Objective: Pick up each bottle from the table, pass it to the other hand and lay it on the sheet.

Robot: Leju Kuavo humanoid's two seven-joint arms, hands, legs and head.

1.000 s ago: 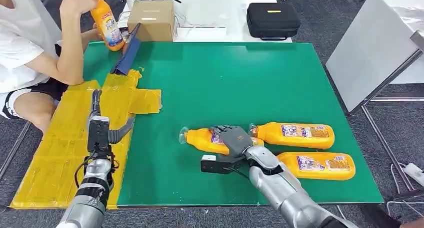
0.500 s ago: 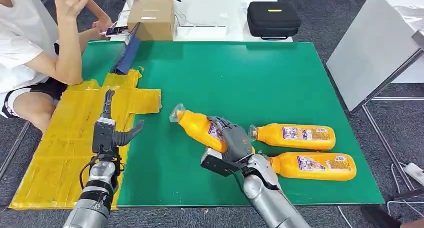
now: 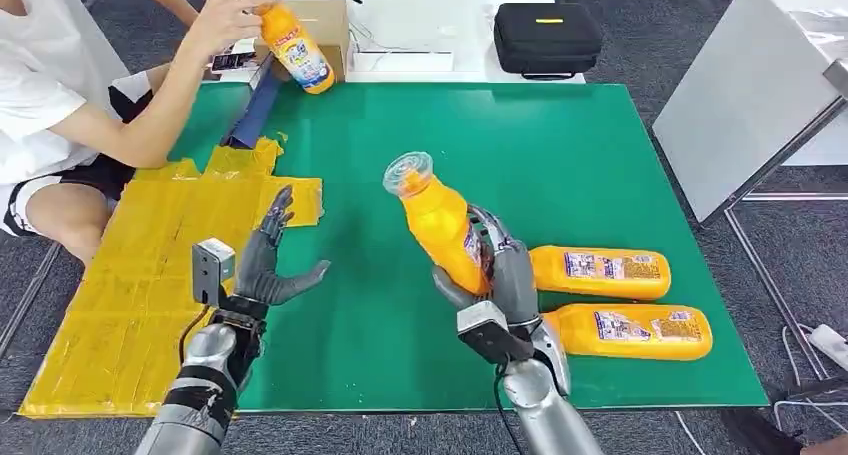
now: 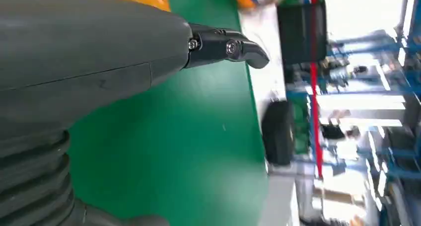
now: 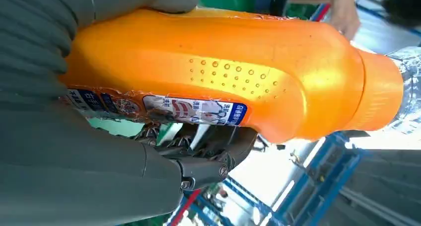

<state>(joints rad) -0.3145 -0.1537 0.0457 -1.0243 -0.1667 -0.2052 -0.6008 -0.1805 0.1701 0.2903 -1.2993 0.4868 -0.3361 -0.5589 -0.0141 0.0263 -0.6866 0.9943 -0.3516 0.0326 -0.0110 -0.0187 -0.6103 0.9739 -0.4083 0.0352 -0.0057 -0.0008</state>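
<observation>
Lower left of frame: my left hand [image 3: 262, 267] is raised over the green mat [image 3: 560, 165], palm toward centre, fingers spread apart w/ nothing in them. Centre: right hand [image 3: 500, 275] clamps the orange plastic bottle w/ clear cap [image 3: 440, 225], off the mat, long axis near upright, cap tilted to upper left.
</observation>
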